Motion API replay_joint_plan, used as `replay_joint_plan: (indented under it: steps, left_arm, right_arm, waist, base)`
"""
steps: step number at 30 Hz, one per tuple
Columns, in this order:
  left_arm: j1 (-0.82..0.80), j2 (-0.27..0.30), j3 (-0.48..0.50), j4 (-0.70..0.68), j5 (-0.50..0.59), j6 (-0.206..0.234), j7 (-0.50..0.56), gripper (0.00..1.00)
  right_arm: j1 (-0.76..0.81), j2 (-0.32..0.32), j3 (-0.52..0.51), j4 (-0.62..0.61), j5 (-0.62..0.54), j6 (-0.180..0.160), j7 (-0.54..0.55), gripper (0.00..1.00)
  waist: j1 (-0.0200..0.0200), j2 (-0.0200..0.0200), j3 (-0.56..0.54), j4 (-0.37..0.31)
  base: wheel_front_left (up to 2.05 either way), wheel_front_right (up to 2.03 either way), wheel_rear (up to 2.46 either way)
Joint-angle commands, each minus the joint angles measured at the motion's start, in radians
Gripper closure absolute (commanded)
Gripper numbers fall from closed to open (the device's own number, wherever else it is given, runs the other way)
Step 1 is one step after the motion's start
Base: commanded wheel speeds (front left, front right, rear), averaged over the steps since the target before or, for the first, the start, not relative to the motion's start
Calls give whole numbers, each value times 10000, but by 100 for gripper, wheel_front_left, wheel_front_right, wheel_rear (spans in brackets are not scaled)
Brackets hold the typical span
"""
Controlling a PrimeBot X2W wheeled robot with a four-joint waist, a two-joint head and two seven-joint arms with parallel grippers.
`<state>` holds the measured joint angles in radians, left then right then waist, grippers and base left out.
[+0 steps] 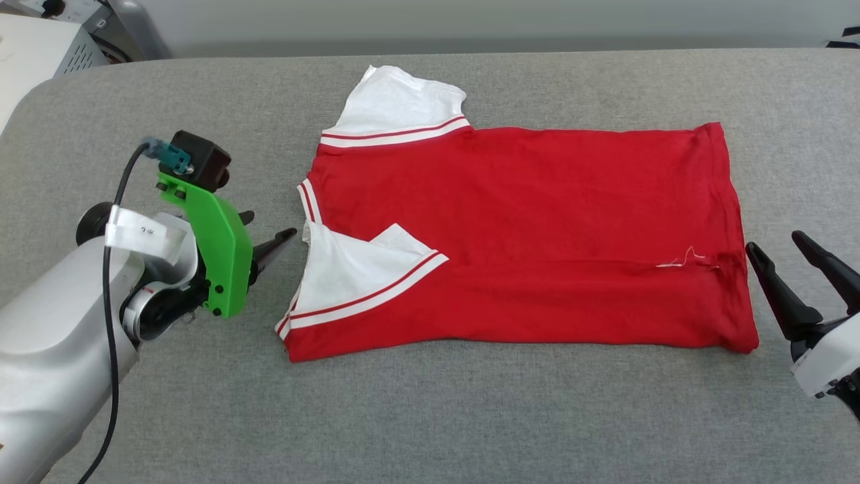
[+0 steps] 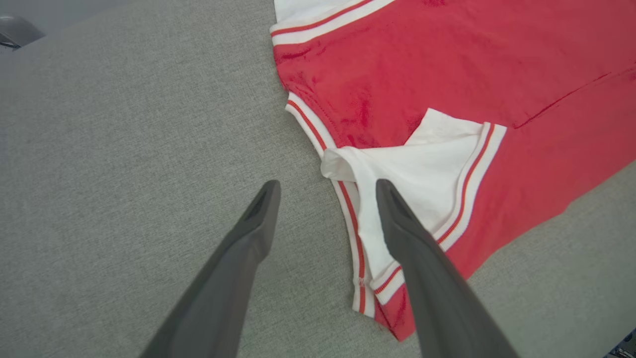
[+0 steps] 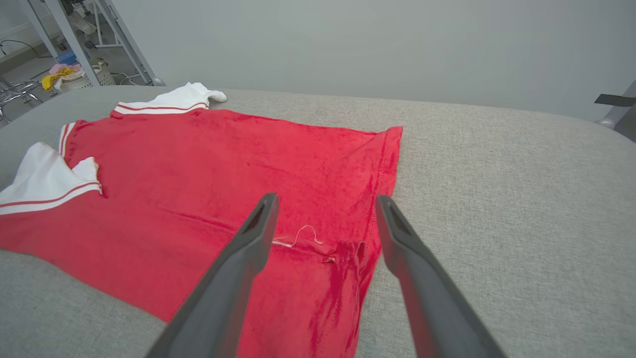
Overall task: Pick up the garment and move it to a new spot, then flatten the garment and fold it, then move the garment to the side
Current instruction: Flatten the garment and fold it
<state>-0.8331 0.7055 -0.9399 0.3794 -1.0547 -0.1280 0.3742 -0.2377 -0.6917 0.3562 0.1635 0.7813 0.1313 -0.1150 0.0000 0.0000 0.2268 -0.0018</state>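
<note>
The garment is a red T-shirt with white, red-striped sleeves, lying flat across the grey table with its collar to the left and its hem to the right. Its near long edge is folded over, with one white sleeve lying on top. My left gripper hovers open just left of that sleeve; the left wrist view has the gripper straddling the collar edge with nothing held. My right gripper stands open just off the hem. In the right wrist view this gripper points over the hem corner of the garment.
The grey padded table has free room in front of the shirt and to both sides. A loose white thread lies near the hem. A pale box stands beyond the far left corner. Metal frame legs stand on the floor behind.
</note>
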Motion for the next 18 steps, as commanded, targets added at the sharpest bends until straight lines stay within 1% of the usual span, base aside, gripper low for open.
replay_joint_plan:
  steps: [1,4,8,12,18]
  left_arm:
    - [-298,77,-119,-128,-153,-26,460,0]
    - [-548,97,-423,-254,-385,-26,1609,0]
    - [-652,-26,-736,-184,-651,-26,2616,0]
    - [-515,-170,-1083,54,-743,-26,3143,0]
    - [-126,-351,-1620,476,-827,-27,3410,0]
  right_arm:
    - [132,110,-78,-70,-82,-6,99,0]
    - [136,267,-185,-156,-178,-6,314,0]
    - [90,429,-271,-228,-264,-6,505,0]
    - [12,574,-280,-249,-298,-6,613,0]
    - [-166,725,-176,-209,-309,-6,670,0]
  waist:
    - [0,0,-35,34]
    - [0,0,-51,16]
    - [0,0,-30,-52]
    - [0,0,19,-169]
    - [0,0,178,-346]
  base:
    - [0,0,0]
    - [0,0,0]
    - [0,0,0]
    - [0,0,0]
    - [0,0,0]
